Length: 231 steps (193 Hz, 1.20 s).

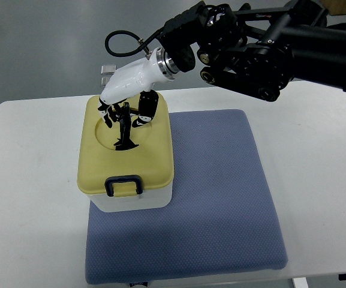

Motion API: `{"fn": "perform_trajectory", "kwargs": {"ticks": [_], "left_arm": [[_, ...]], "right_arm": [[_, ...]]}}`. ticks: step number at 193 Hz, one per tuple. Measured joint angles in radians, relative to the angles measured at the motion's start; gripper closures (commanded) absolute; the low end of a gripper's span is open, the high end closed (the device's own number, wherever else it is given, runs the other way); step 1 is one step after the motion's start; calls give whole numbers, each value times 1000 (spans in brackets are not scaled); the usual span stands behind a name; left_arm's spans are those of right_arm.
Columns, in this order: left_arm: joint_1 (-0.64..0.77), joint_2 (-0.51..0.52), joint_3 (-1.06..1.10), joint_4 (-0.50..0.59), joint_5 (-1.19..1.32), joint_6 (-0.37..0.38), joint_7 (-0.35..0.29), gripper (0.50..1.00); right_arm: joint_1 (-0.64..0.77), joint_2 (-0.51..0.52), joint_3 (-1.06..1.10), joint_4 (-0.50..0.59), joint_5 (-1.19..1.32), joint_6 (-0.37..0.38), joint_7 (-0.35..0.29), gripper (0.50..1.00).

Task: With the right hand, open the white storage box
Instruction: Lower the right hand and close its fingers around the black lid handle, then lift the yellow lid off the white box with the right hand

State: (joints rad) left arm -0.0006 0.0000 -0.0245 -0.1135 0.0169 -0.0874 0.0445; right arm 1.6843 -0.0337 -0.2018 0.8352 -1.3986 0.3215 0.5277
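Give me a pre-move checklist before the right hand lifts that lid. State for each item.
1. Right hand positioned above the yellow lid: ok.
2. Fingers around the lid's centre handle: ok.
3. Front latch released: cannot tell.
4. White storage box sitting on the blue mat: ok.
5. Lid closed and seated flat: ok.
6. Left arm clear of the box: ok, not in view.

The right arm [280, 42], black and heavily jointed, reaches in from the right edge across the top of the view. Its white-shelled right hand [128, 90] angles downward to the left, black fingers [125, 123] pointing down, closed around the lid's centre handle.
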Motion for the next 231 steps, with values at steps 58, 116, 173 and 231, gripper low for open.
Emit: {"fn": "perform_trajectory", "kwargs": {"ticks": [58, 116, 173, 231], "left_arm": [[0, 0, 0, 0, 0, 0, 0, 500], [0, 0, 0, 0, 0, 0, 0, 500], [0, 0, 0, 0, 0, 0, 0, 500], [0, 0, 0, 0, 0, 0, 0, 500]], "right_arm": [[7, -3, 2, 0, 4, -23, 26, 1000], [35, -14, 13, 1, 16, -39, 69, 1000], [82, -111, 16, 5, 20, -40, 76, 1000], [97, -318, 12, 16, 12, -35, 83, 1000]]}}
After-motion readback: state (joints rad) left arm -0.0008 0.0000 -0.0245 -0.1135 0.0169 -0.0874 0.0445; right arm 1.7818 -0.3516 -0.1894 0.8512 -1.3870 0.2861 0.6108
